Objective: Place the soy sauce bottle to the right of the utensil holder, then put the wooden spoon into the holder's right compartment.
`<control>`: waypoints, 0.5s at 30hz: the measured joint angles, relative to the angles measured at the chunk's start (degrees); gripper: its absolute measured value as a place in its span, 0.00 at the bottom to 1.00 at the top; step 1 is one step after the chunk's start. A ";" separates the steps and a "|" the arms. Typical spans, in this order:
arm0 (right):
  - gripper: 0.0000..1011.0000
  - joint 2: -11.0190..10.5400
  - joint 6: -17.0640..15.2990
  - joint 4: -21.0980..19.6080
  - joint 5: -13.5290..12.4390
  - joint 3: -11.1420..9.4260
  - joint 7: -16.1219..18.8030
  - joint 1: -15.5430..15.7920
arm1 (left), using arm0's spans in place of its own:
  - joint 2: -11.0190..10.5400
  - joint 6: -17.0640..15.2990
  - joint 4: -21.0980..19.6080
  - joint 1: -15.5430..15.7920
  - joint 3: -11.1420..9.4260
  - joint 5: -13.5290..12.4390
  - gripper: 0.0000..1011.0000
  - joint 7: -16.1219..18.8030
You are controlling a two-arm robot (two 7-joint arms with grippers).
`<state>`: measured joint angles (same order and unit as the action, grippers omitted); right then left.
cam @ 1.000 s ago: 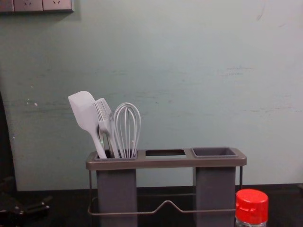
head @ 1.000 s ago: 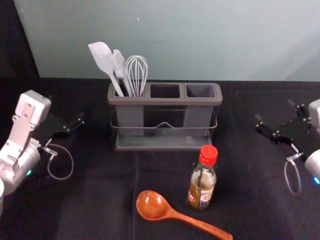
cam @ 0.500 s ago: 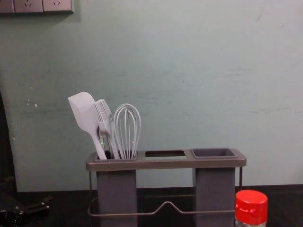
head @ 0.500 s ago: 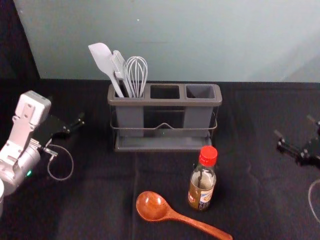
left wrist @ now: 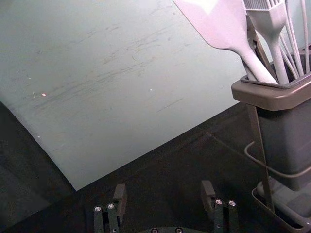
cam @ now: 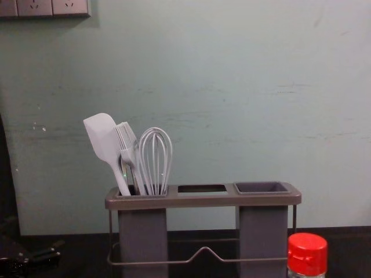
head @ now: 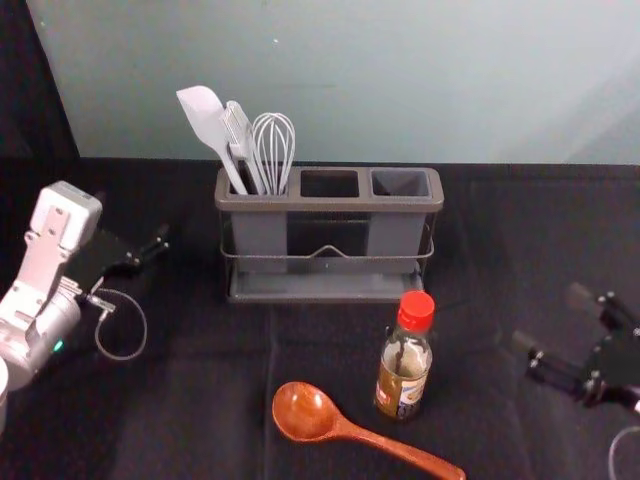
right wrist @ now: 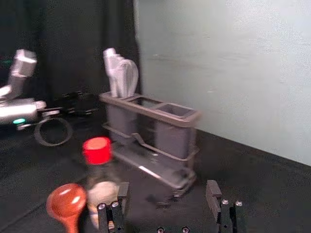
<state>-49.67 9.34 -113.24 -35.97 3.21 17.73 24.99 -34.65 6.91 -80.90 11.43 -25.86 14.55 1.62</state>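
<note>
Soy sauce bottle [head: 403, 372] between open left pincer [head: 132, 217] and open right pincer [head: 549, 318]

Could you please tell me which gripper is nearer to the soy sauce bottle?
Right. The right gripper is to the right of the soy sauce bottle, not touching it; the left gripper is farther off, left of the utensil holder.
</note>
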 joint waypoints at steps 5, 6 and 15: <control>0.99 -0.15 0.48 -1.43 2.12 1.60 2.17 0.61 | 0.00 0.00 0.00 0.00 0.00 0.00 0.99 0.00; 0.99 -0.09 0.57 -1.52 2.38 1.85 2.48 0.59 | 0.00 0.00 0.00 0.00 0.00 0.00 0.99 0.00; 0.99 2.07 0.22 -1.15 4.52 5.35 4.99 -2.46 | 0.00 0.00 0.00 0.00 0.00 0.00 0.99 0.00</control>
<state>-47.59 9.56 -114.38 -31.45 8.56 22.72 22.53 -34.65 6.91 -80.90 11.43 -25.86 14.55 1.62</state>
